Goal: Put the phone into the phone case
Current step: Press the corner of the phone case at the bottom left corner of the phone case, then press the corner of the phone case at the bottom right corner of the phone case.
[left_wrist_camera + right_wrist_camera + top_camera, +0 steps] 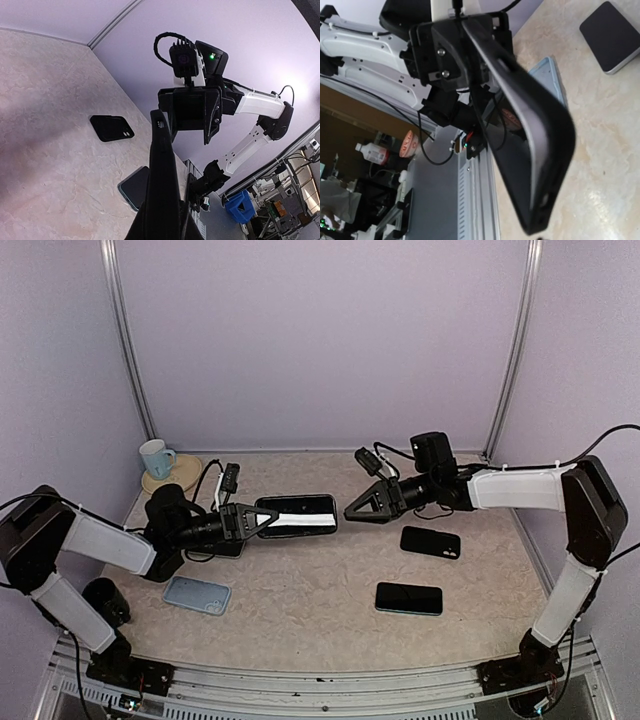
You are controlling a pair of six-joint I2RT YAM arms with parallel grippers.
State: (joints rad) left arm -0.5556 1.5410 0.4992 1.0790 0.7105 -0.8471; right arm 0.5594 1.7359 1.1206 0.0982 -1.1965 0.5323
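Top external view: left gripper [263, 521] clamped on end of black phone case [300, 515]. Right gripper [360, 488] spread wide, empty, facing case's free end. Dark phone [430, 541] on table near right gripper.

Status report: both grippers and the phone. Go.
Left gripper shut on black case, held off table. Right gripper open, empty, facing it. Phone flat on table, untouched.

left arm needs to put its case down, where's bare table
Bare: the near middle, between the light blue item and the phone; also the far strip right of the cup. Crowded: the right side, where the phone and a black case lie close together.
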